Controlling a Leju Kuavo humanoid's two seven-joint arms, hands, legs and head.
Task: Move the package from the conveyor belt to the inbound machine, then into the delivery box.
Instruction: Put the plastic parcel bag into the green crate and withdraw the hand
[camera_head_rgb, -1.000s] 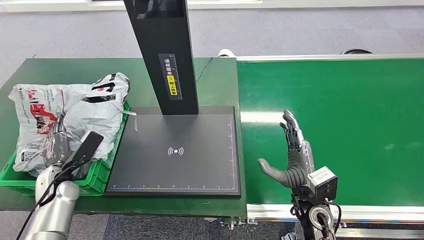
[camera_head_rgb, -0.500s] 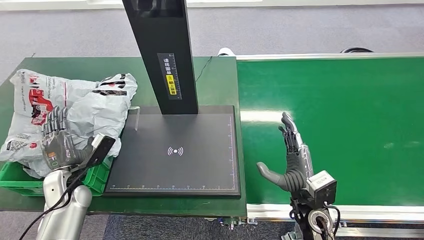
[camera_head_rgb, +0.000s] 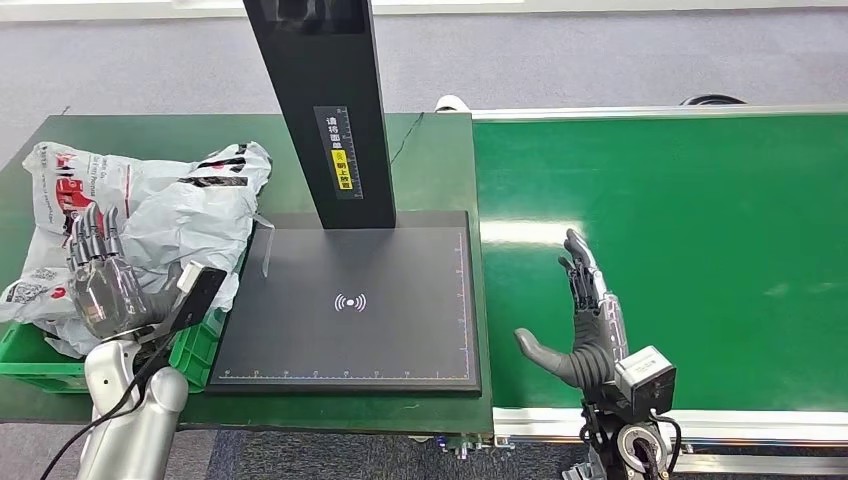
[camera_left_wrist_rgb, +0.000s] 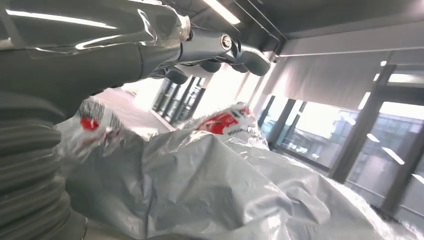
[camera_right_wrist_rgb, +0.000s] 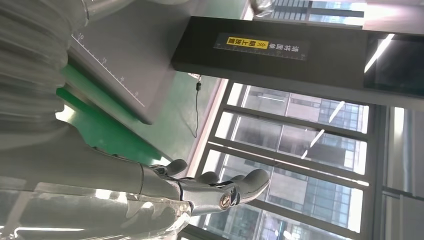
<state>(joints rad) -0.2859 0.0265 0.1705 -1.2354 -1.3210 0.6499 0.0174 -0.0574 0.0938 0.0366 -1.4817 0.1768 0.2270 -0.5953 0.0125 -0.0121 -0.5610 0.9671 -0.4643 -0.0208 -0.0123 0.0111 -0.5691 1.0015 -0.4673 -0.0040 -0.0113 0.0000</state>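
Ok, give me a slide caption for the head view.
Grey package lies over the green delivery box; left hand open above it, right hand open over the conveyor belt.

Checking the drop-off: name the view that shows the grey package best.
Head view: the whole package lies over the green box, left hand above it. Left wrist view gives a close crumpled part. Right wrist view lacks it.

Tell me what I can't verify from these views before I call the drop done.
- Green delivery box, head view: its inside and most of its rim are covered by the grey package.
- Left hand, head view: seen from the back, so contact with the package can't be told; the left wrist view shows the fingers above it.
- Package label print: too small to read.
- Scanner column: its top is cut off by the frame edge.
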